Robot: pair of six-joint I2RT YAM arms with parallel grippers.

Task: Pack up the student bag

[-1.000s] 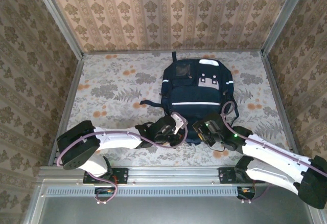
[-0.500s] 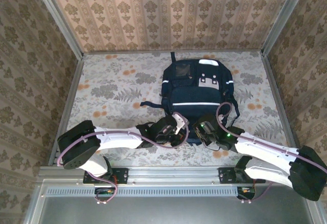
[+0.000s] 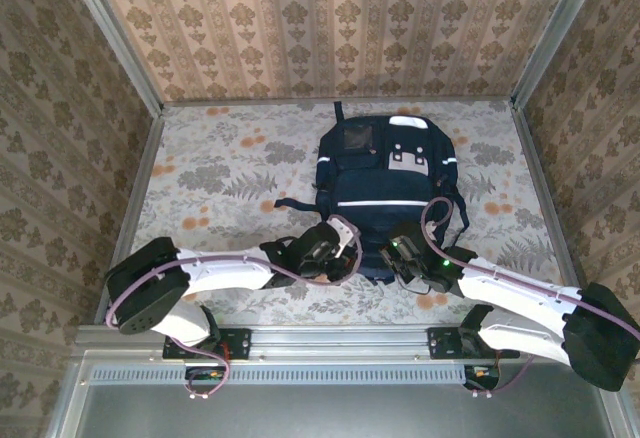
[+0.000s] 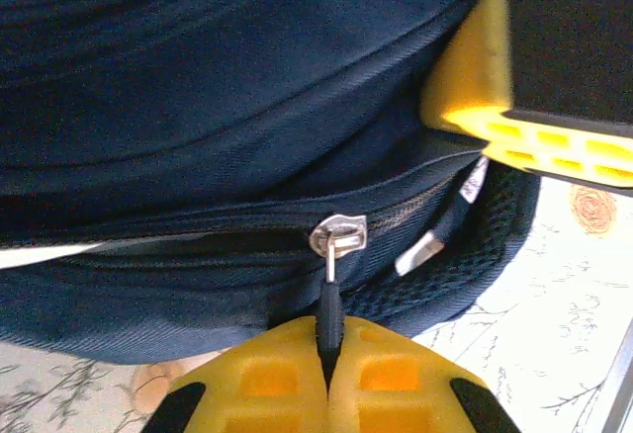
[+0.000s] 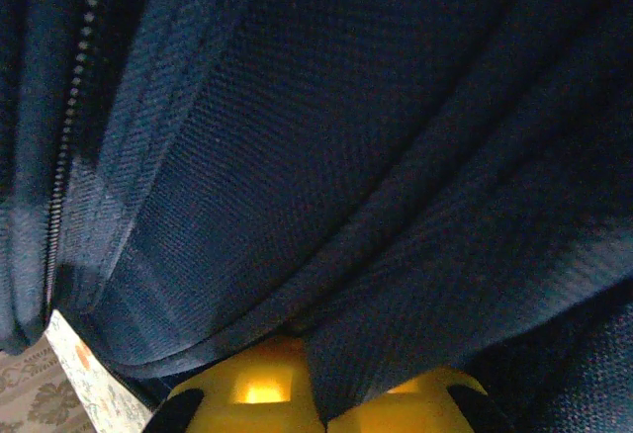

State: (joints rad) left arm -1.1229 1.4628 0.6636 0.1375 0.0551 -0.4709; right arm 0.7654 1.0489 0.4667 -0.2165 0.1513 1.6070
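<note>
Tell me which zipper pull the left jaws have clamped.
The dark pull hanging from the silver slider, pinched between the shut yellow jaws. The white-tipped pull to its right hangs free, untouched.

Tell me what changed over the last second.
The right claw edged left at the near end of the large navy-blue fabric backpack and shut on its cloth. The left claw stayed clamped on the thin dark zipper pull; the backpack did not move.

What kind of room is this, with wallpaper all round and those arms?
Probably a robot test booth: wallpapered panels in a metal frame, a floral tabletop, and a left arm and right arm bolted at its near edge, working on a navy backpack.
</note>
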